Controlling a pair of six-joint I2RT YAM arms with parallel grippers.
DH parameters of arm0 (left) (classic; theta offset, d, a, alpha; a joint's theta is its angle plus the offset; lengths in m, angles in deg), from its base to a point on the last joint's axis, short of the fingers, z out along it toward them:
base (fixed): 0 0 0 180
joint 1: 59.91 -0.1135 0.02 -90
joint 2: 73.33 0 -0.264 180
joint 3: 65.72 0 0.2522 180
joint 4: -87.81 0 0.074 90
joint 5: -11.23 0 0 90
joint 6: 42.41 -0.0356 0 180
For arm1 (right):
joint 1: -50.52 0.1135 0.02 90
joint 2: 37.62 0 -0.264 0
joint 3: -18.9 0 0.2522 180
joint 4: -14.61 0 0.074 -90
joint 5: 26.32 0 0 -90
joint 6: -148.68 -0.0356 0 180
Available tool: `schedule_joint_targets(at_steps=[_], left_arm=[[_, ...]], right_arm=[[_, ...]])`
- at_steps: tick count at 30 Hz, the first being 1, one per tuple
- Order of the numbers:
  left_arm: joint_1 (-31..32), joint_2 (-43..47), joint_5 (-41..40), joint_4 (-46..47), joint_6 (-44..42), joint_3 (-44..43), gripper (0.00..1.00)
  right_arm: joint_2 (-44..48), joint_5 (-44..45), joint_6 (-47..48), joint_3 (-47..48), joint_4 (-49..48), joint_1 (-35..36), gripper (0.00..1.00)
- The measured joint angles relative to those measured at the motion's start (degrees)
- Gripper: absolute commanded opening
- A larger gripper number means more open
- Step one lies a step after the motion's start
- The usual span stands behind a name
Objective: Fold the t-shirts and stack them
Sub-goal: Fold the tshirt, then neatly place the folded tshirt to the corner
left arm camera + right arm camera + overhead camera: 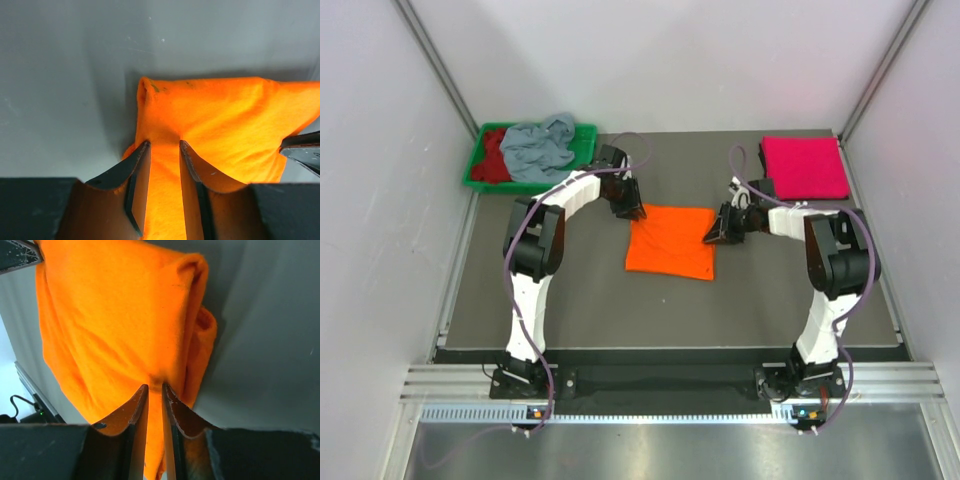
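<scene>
Close to the orange t-shirt [670, 243] at two points, both claws sit low over the middle of the desk [570, 300]. The left claw [632, 211] is at the shirt's far left corner. In the left wrist view its two fingers [137, 175] stand partly apart with the orange cloth [225, 120] beneath them. The right claw [713, 238] is at the shirt's right edge about midway along. In the right wrist view that claw [155, 390] is nearly closed, and the cloth [115, 315] lies beneath the narrow gap.

The orange t-shirt lies folded into a rough rectangle between the two claws. Its near edge rests flat on the desk, and the right edge shows creases and a rolled hem.

The magenta t-shirt [805, 167] lies folded flat at the far right corner of the desk, apart from both arms. The green tray [480, 165] stands at the far left corner. It holds the grey-blue t-shirt [540, 148], crumpled, beside the dark red t-shirt [495, 160].
</scene>
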State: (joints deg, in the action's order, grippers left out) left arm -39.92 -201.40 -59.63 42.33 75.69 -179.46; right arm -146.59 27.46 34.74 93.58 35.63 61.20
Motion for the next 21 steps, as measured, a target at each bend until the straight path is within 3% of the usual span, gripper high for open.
schedule_joint_targets(at_steps=[4, 8, 13, 16, 21], left_arm=[[0.0, 0.0, -0.9, -1.6, -1.0, -0.9, 0.36], [-0.2, 0.0, -2.7, -4.7, -1.9, -3.2, 0.36], [-0.6, 1.3, -5.2, -9.0, -2.6, -4.8, 0.36], [-0.6, 5.8, -5.0, -9.5, -2.5, -0.9, 0.36], [0.2, 20.1, -1.2, -5.2, 0.0, 16.9, 0.36]], right_arm=[[0.3, 0.0, 0.5, -0.1, 0.5, -0.3, 0.22], [3.4, 2.7, 1.0, -0.1, 3.7, -0.3, 0.37], [9.2, 8.8, 2.3, 0.5, 8.1, -0.3, 0.47], [10.9, 12.3, 3.6, 2.0, 10.4, -0.3, 0.51], [10.5, 15.4, 4.9, 4.5, 12.1, -0.3, 0.61]])
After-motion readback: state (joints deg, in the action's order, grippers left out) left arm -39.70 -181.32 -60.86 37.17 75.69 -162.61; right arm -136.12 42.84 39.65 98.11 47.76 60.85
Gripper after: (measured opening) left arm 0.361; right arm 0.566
